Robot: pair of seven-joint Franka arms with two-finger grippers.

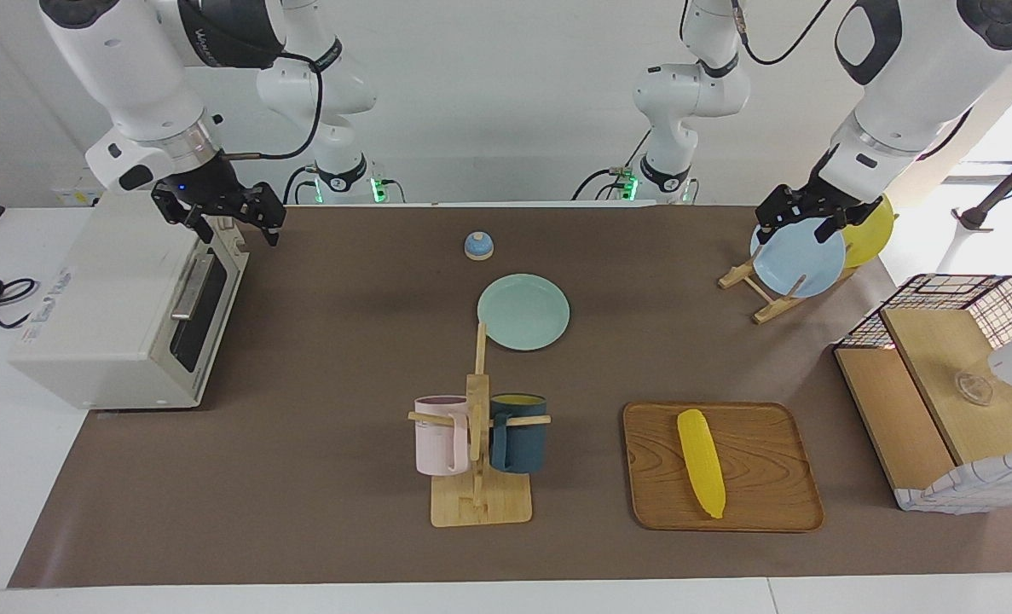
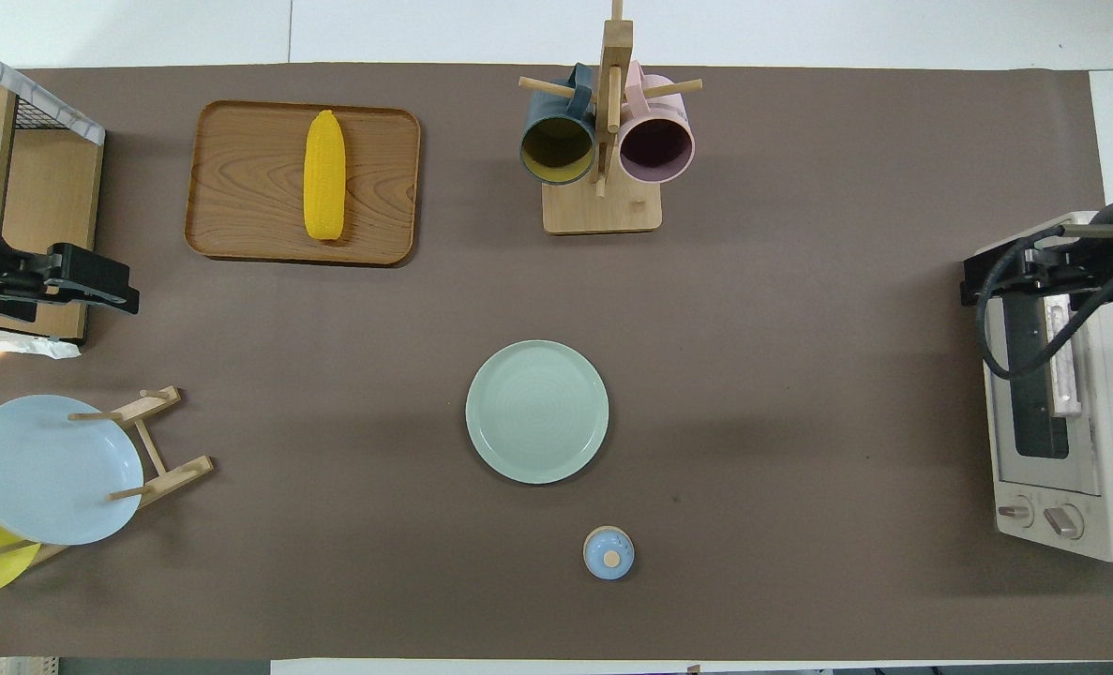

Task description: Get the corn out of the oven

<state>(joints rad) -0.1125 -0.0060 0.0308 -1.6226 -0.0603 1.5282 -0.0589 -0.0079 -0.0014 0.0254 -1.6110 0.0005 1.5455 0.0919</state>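
The corn [image 1: 700, 461] lies on the wooden tray [image 1: 761, 503], out of the closed oven [image 1: 122, 311]. It looks light, stiff and slippery, so you would pinch it across its thick middle. Both claws are spread and empty: left gripper [image 1: 800, 217] high up beside the plate rack [image 1: 770, 294], right gripper [image 1: 226, 217] over the oven.

Yellow corn [image 1: 700, 461] on tray, oven [image 1: 122, 315] shut

corn: bright yellow tapered plastic corn cob [image 2: 324, 175] lying on the brown wooden tray [image 2: 237, 202], 10 o'clock
oven: cream-white boxy toaster oven [image 2: 1067, 469], door shut, 3 o'clock
plate: round pale green plate [image 2: 536, 412], centre
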